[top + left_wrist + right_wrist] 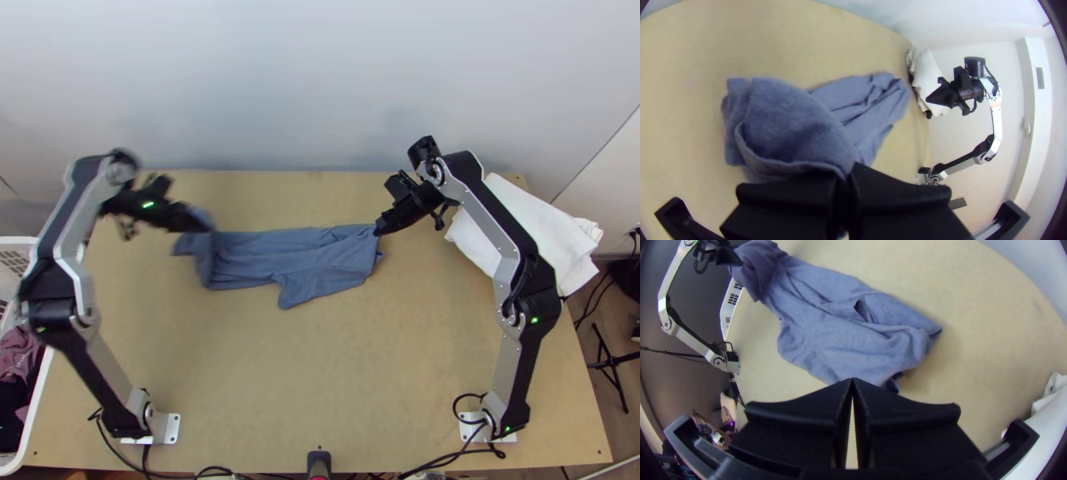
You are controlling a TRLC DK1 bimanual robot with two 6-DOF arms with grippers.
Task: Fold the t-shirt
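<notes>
The blue-grey t-shirt [296,256] lies as a long, wrinkled strip across the table, one part sticking out toward the near edge. At its left end my left gripper [210,229] is shut on the cloth, which is lifted and bunched there. In the left wrist view, a raised fold of the t-shirt [795,120] runs into the left gripper [845,173]. My right gripper [379,232] is at the strip's right end. In the right wrist view, the tips of the right gripper [853,381] meet over the edge of the t-shirt [840,338], with no cloth visible between them.
A white cloth [532,232] lies at the table's back right, beside the right arm. At the left edge stands a white basket [40,392] with dark and purple clothes. Bare table [320,376] stretches between the strip and the near edge.
</notes>
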